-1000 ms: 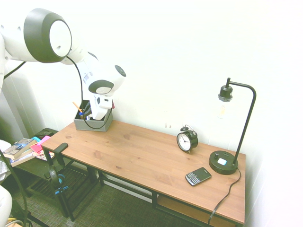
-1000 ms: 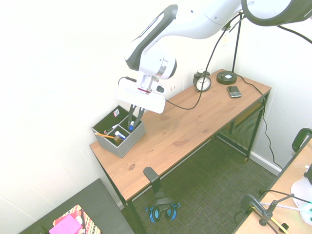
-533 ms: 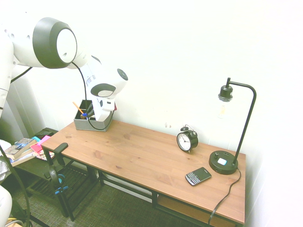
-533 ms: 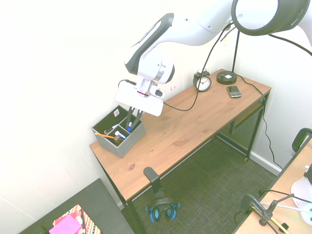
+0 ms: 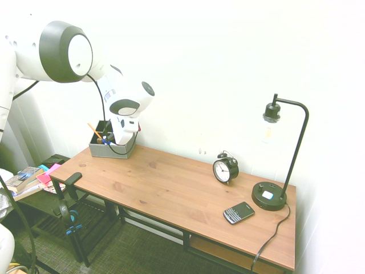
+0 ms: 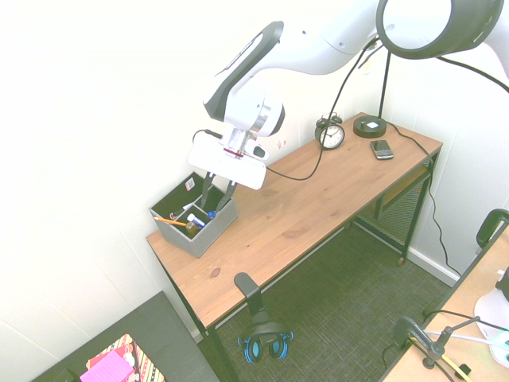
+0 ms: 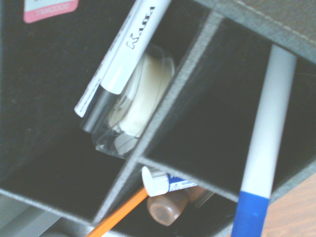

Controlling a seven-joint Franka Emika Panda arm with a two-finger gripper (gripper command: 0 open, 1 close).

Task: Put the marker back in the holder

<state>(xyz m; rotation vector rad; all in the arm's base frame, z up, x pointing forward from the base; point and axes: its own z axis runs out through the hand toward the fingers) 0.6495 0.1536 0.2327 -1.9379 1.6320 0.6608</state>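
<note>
Hovering directly over the holder, the gripper shows its fingers parted, gripping nothing. Just below it the marker leans inside a compartment, blue end uppermost, apparently released there.

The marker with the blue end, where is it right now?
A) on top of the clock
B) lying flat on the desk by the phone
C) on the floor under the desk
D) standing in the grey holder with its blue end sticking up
D: the marker leans inside a compartment of the holder, its blue end up by the rim, under the gripper, whose fingers stand apart.
</note>
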